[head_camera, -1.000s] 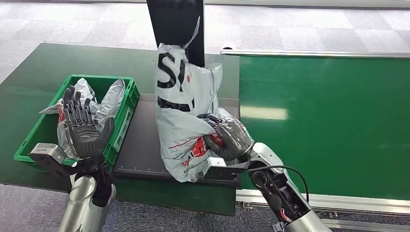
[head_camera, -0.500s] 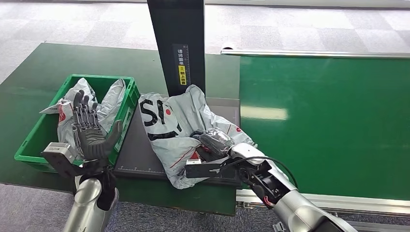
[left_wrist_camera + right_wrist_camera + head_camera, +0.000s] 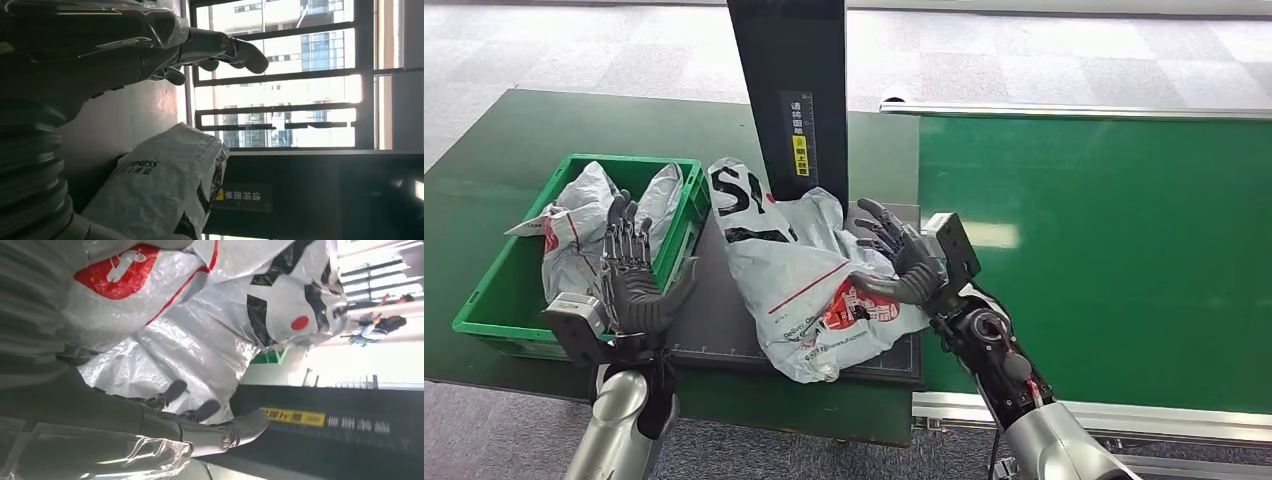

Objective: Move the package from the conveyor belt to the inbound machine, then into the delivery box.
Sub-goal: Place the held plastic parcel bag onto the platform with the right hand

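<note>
Grey plastic film, crumpled and slack, makes up the package (image 3: pixel 809 290), which stands partly upright on the dark platform of the inbound machine (image 3: pixel 714 320), just in front of the machine's black upright post (image 3: pixel 792 90); the right hand (image 3: pixel 894 262) sits at the package's right edge with its fingers spread and nothing in its grasp, the thumb lying close against the film, though contact cannot be told for certain; the right wrist view shows the same fingers (image 3: pixel 170 392) splayed beside the wrinkled skin of the bag; the left hand (image 3: pixel 632 275) is raised palm-up and released as well, just off the package's left side, with the green delivery box (image 3: pixel 484 300) directly behind it, already holding another grey bag (image 3: pixel 584 225); the conveyor belt (image 3: pixel 1104 250) stretches away to the right of the right hand. Judged from this, the package has reached the machine and the carry into the box is what remains; the risks come from the bag's softness; a loose pinch on the film alone would likely let the contents sag and slip out of the hand; a corner could drag on the post or catch the box's near wall as it crosses; and the bag already in the box leaves less room, so the package could perch on the rim and slide back out.
</note>
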`<move>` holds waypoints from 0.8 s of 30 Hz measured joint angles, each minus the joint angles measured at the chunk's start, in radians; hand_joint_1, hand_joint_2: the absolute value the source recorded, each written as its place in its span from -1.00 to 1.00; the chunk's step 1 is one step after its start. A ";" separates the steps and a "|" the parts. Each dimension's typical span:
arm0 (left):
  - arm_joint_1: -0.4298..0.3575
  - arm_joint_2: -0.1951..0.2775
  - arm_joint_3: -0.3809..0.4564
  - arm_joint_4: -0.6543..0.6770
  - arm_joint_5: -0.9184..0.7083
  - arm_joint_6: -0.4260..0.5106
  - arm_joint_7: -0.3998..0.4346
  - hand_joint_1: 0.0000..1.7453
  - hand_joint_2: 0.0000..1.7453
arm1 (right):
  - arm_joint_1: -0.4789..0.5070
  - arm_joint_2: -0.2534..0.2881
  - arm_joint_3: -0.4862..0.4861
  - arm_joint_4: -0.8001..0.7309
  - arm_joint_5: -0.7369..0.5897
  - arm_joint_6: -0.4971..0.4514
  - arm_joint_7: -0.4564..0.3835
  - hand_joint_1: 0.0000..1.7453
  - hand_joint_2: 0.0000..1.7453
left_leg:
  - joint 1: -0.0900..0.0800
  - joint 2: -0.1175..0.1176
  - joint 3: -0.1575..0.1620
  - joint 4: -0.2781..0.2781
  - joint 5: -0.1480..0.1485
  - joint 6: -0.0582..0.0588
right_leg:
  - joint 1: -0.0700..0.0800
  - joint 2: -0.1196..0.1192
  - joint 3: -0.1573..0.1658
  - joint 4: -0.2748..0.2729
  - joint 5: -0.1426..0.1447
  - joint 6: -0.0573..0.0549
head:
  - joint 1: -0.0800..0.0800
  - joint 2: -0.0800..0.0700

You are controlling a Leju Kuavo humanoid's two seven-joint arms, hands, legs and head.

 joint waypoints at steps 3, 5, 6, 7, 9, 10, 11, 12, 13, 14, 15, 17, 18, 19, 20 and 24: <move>-0.003 0.001 -0.004 0.010 0.002 -0.003 -0.001 -1.00 1.00 | 0.000 0.000 -0.029 0.025 -0.025 0.010 -0.003 -1.00 1.00 | 0.000 0.000 0.000 0.000 0.000 0.000 | 0.000 0.000 0.000 0.000 0.000 0.000 | 0.000 0.000; -0.005 0.002 -0.006 0.016 0.004 -0.005 -0.001 -1.00 1.00 | -0.001 0.001 -0.038 0.044 -0.025 0.004 -0.016 -1.00 1.00 | 0.000 0.000 0.000 0.000 0.000 0.000 | 0.000 0.000 0.000 0.000 0.000 0.000 | 0.000 0.000; -0.007 0.002 -0.008 0.019 0.004 -0.007 -0.001 -1.00 1.00 | -0.002 0.003 -0.041 0.053 -0.024 -0.002 -0.023 -1.00 1.00 | 0.000 0.000 0.000 0.000 0.000 0.000 | 0.000 0.000 0.000 0.000 0.000 0.000 | 0.000 0.000; -0.009 0.002 -0.011 0.022 0.005 -0.010 0.000 -1.00 1.00 | -0.003 0.006 -0.044 0.061 -0.022 -0.008 -0.028 -1.00 1.00 | 0.000 0.000 0.000 0.000 0.000 0.000 | 0.000 0.000 0.000 0.000 0.000 0.000 | 0.000 0.000; -0.014 0.003 -0.017 0.028 0.008 -0.018 0.004 -1.00 1.00 | -0.008 0.009 -0.047 0.074 -0.018 -0.018 -0.036 -1.00 1.00 | 0.000 0.000 0.000 0.000 0.000 0.000 | 0.000 0.000 0.000 0.000 0.000 0.000 | 0.000 0.000; -0.016 0.003 -0.020 0.030 0.009 -0.021 0.008 -1.00 1.00 | -0.011 0.010 -0.049 0.079 -0.015 -0.022 -0.040 -1.00 1.00 | 0.000 0.000 0.000 0.000 0.000 0.000 | 0.000 0.000 0.000 0.000 0.000 0.000 | 0.000 0.000; -0.017 0.003 -0.023 0.033 0.007 -0.024 0.011 -1.00 1.00 | -0.013 0.011 -0.050 0.083 -0.011 -0.027 -0.044 -1.00 1.00 | 0.000 0.000 0.000 0.000 0.000 0.000 | 0.000 0.000 0.000 0.000 0.000 0.000 | 0.000 0.000; -0.018 0.003 -0.025 0.034 0.004 -0.027 0.014 -1.00 1.00 | -0.014 0.011 -0.051 0.086 -0.005 -0.033 -0.049 -1.00 1.00 | 0.000 0.000 0.000 0.000 0.000 0.000 | 0.000 0.000 0.000 0.000 0.000 0.000 | 0.000 0.000; -0.018 0.003 -0.028 0.036 -0.001 -0.029 0.018 -1.00 1.00 | -0.015 0.012 -0.052 0.089 0.004 -0.042 -0.055 -1.00 1.00 | 0.000 0.000 0.000 0.000 0.000 0.000 | 0.000 0.000 0.000 0.000 0.000 0.000 | 0.000 0.000; -0.018 0.003 -0.031 0.037 -0.007 -0.032 0.021 -1.00 1.00 | -0.014 0.011 -0.054 0.091 0.013 -0.051 -0.060 -1.00 1.00 | 0.000 0.000 0.000 0.000 0.000 0.000 | 0.000 0.000 0.000 0.000 0.000 0.000 | 0.000 0.000; -0.018 0.004 -0.035 0.037 -0.011 -0.037 0.025 -1.00 1.00 | -0.013 0.011 -0.056 0.092 0.022 -0.061 -0.065 -1.00 1.00 | 0.000 0.000 0.000 0.000 0.000 0.000 | 0.000 0.000 0.000 0.000 0.000 0.000 | 0.000 0.000; -0.018 0.003 -0.039 0.037 -0.013 -0.056 0.037 -1.00 1.00 | -0.010 0.011 -0.062 0.092 0.037 -0.075 -0.074 -1.00 1.00 | 0.000 0.000 0.000 0.000 0.000 0.000 | 0.000 0.000 0.000 0.000 0.000 0.000 | 0.000 0.000; -0.018 0.003 -0.041 0.037 -0.010 -0.067 0.043 -1.00 1.00 | -0.008 0.011 -0.065 0.092 0.043 -0.078 -0.078 -1.00 1.00 | 0.000 0.000 0.000 0.000 0.000 0.000 | 0.000 0.000 0.000 0.000 0.000 0.000 | 0.000 0.000; -0.019 0.002 -0.042 0.038 -0.008 -0.077 0.046 -1.00 1.00 | -0.006 0.011 -0.068 0.092 0.051 -0.080 -0.081 -1.00 1.00 | 0.000 0.000 0.000 0.000 0.000 0.000 | 0.000 0.000 -0.001 0.000 0.000 0.000 | 0.000 0.000; -0.020 0.002 -0.043 0.039 -0.009 -0.086 0.049 -1.00 1.00 | -0.005 0.011 -0.069 0.092 0.065 -0.081 -0.083 -1.00 1.00 | 0.000 0.000 0.000 0.000 0.000 0.000 | 0.000 0.000 -0.001 0.000 0.000 0.000 | 0.000 0.000; -0.038 0.002 -0.051 0.058 -0.046 -0.118 0.057 -1.00 1.00 | -0.009 0.001 -0.046 0.096 0.227 -0.080 -0.083 -1.00 1.00 | 0.000 0.000 0.000 0.000 0.000 0.000 | 0.000 0.000 -0.001 0.000 0.000 0.000 | 0.000 0.000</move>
